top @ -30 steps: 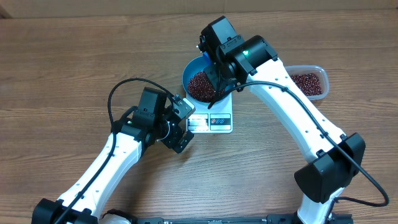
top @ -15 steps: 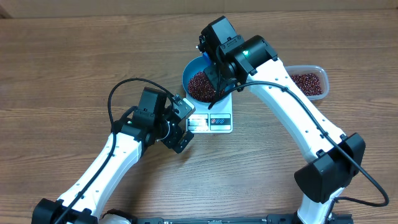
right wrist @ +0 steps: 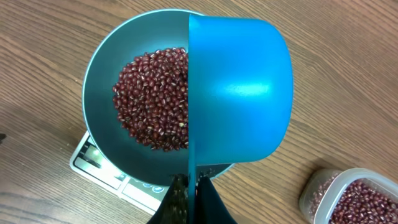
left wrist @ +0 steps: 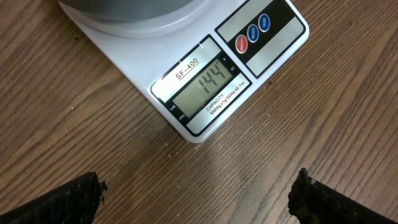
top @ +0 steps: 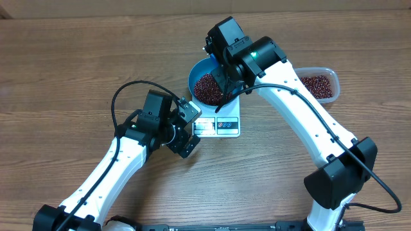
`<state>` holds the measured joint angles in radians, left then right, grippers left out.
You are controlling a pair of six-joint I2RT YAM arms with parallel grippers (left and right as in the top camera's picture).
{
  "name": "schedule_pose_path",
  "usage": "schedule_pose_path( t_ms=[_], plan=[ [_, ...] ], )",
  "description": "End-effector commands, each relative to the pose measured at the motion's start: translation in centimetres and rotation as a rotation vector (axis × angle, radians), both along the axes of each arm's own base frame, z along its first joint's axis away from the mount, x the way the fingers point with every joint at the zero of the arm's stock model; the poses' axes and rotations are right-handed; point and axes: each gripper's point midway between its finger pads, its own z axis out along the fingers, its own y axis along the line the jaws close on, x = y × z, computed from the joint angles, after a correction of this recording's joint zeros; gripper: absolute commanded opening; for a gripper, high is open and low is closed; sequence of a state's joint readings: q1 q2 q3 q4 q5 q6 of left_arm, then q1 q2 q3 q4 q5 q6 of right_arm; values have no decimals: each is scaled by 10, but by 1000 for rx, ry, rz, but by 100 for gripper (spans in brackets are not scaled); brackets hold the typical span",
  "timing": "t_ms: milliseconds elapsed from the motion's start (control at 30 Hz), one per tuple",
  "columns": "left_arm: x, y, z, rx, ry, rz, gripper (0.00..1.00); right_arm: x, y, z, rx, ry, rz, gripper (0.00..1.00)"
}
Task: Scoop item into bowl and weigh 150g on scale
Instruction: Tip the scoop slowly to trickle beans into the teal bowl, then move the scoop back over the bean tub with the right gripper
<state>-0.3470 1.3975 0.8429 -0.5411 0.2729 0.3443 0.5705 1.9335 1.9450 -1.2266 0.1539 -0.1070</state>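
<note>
Beans: dark red-brown heap (right wrist: 152, 99) in round bright blue bowl (right wrist: 99, 68), on flat white scale (left wrist: 273, 37).
Display (left wrist: 208, 87): 144, under 150.
Right gripper (right wrist: 193, 196): clenched on blue plastic scoop (right wrist: 239, 93), tipped over bowl, apparently to pour.
Left gripper (left wrist: 199, 199): released, empty, likely placed so its camera reads the display.

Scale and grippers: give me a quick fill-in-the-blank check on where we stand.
The display of the scale reads ____.
The right gripper is ____ on the handle of the blue scoop, above the blue bowl of red beans.
The left gripper hangs ____ in front of the scale.
Missing words: 144; shut; open.
</note>
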Motion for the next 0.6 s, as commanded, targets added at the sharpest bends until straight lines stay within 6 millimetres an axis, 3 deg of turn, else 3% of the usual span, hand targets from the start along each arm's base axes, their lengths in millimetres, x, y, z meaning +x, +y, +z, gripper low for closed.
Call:
schedule_pose_path(
  t_ms=[0,567],
  plan=[
    [-3,-3,-3,-2,7,-17,99,3,-2,21,5,-61,-2,4],
    [-3,-3,-3,-2,7,-17,100,3,-2,21,-3,-63,14,4]
  ],
)
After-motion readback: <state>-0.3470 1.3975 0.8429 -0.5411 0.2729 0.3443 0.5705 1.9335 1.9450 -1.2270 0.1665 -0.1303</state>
